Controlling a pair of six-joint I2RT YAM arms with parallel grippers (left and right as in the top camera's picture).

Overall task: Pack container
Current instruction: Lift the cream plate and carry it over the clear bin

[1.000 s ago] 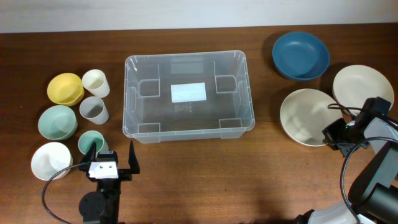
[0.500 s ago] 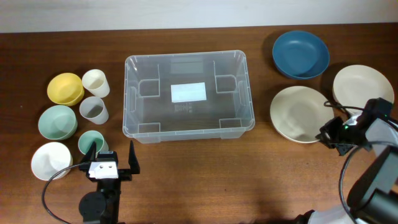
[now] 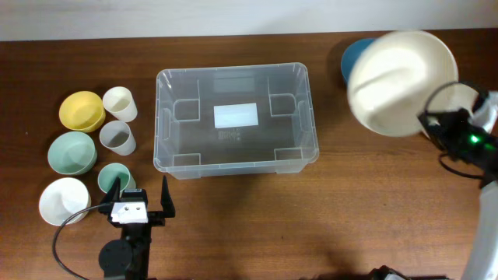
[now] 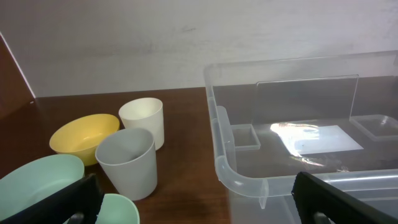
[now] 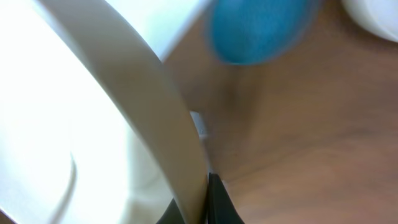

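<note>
The container (image 3: 233,72), a large clear plastic bin with a white label (image 3: 236,115) on its base, stands upright in the middle of the table (image 3: 311,225), with its long side running left to right in my overhead view. My right gripper (image 3: 428,121) is to the right of the container, well apart from it, and its jaws are closed tight on the rim of a cream bowl (image 3: 397,78). In the right wrist view I see a dark fingertip (image 5: 214,202) pressed against this rim. The bowl is held up and tilted, and from above it covers a part of the blue bowl (image 3: 352,56) near the far right corner of the container. My left gripper (image 3: 142,196) is on the near side of the table, close to the near left corner of the container, with its jaws spread fully wide and nothing between them. To the left of the container there is a group of small vessels: a yellow bowl (image 3: 81,110), a cream cup (image 3: 119,103) just beside it, a grey cup (image 3: 117,138), a pale green bowl (image 3: 71,152), a green cup (image 3: 113,177) and a white bowl (image 3: 64,201). The green cup is the nearest to the left gripper; from above one finger overlaps it, and I cannot tell whether they touch.
</note>
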